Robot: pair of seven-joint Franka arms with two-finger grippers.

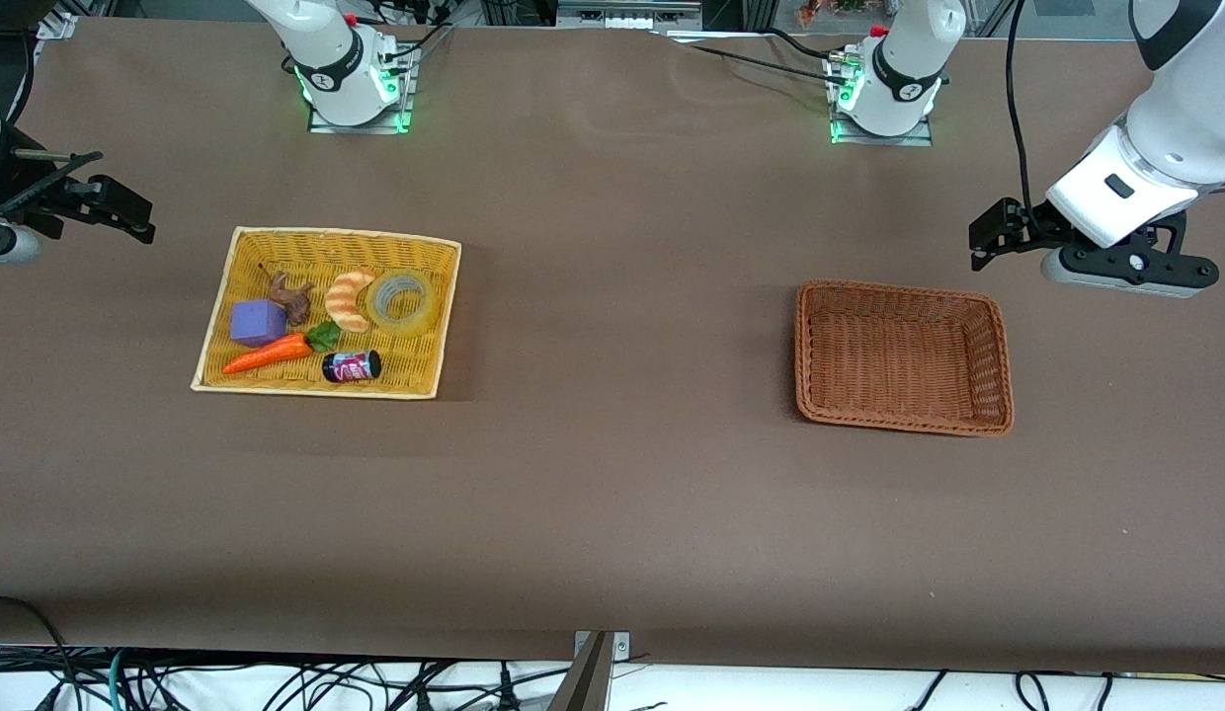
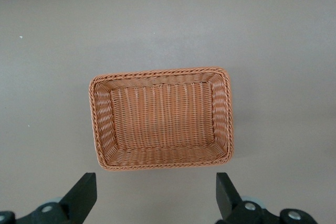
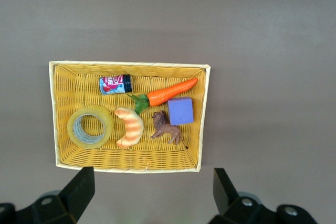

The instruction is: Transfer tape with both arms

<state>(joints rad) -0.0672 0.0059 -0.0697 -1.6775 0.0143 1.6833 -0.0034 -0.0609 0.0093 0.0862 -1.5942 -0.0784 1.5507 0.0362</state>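
Nothing is picked up yet: the tape (image 1: 402, 300) lies in the yellow basket (image 1: 239, 245) beside the toy croissant (image 1: 350, 299). The right gripper (image 3: 152, 192) hangs spread and empty (as does the left gripper (image 2: 156, 195)); it must descend onto the roll.

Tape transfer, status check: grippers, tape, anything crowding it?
Left gripper open over brown basket. Right gripper open, waiting. Tape in yellow basket, croissant beside it.
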